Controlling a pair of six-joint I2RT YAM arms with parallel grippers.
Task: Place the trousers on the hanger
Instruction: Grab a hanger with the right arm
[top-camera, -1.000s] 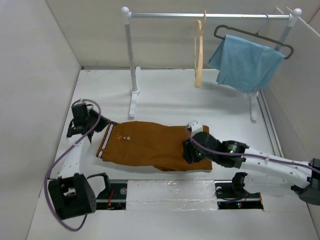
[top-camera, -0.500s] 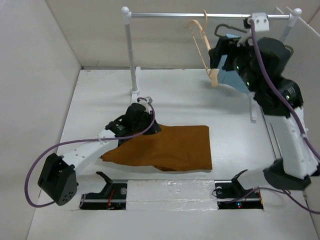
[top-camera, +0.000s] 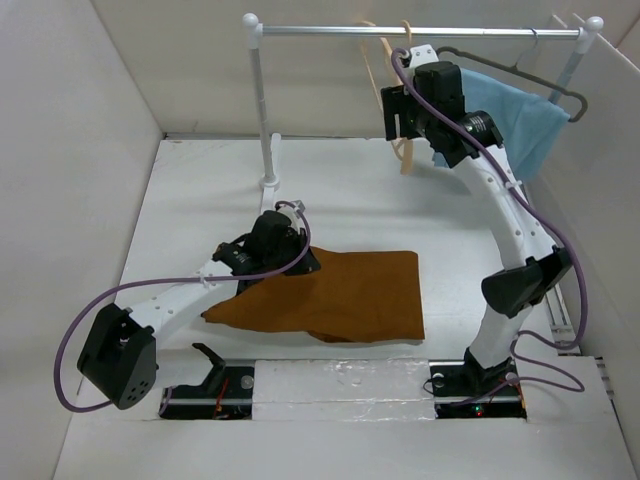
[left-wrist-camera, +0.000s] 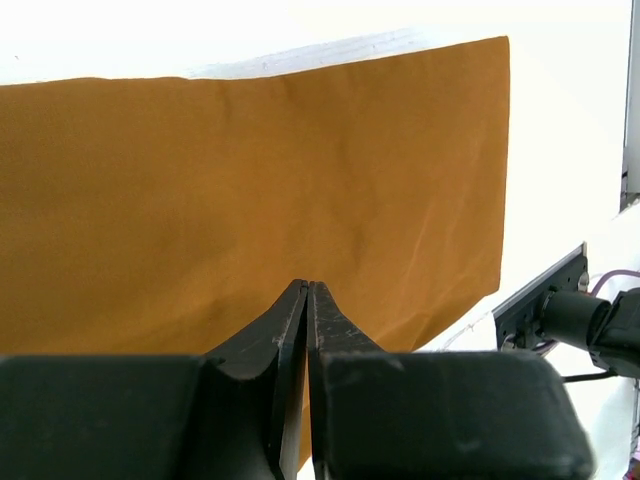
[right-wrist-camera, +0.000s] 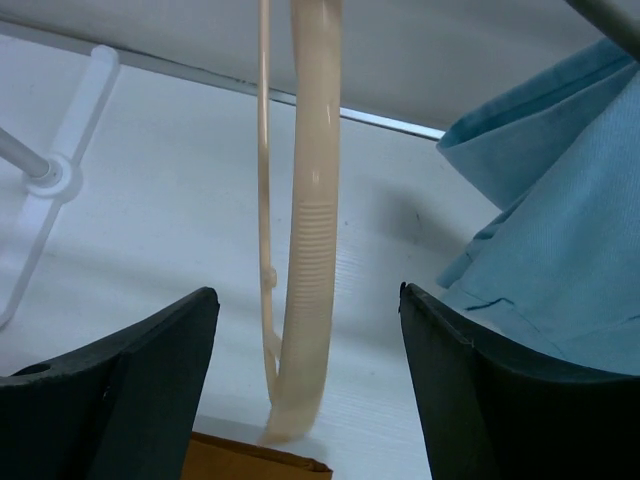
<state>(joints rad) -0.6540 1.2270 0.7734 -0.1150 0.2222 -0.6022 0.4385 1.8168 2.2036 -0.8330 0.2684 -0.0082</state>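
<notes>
Surface (top-camera: 340, 200) white beneath left fingers (left-wrist-camera: 300, 300). Trousers (top-camera: 350, 295) folded flat on it, spreading ahead of those fingers, shut above cloth; no grip on fabric. Hanger (right-wrist-camera: 310, 250) dangling from rail (top-camera: 330, 31), just ahead between right fingers (right-wrist-camera: 150, 370), spread wide either side.

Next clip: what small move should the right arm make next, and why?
Probably close the right tool on the hanger. In the right wrist view its fingers stand open on either side of the hanger's pale arm, not touching it, while the hanger hangs from the rail. The left tool is shut above the edge of the trousers, so the hanger seems the missing piece.
</notes>
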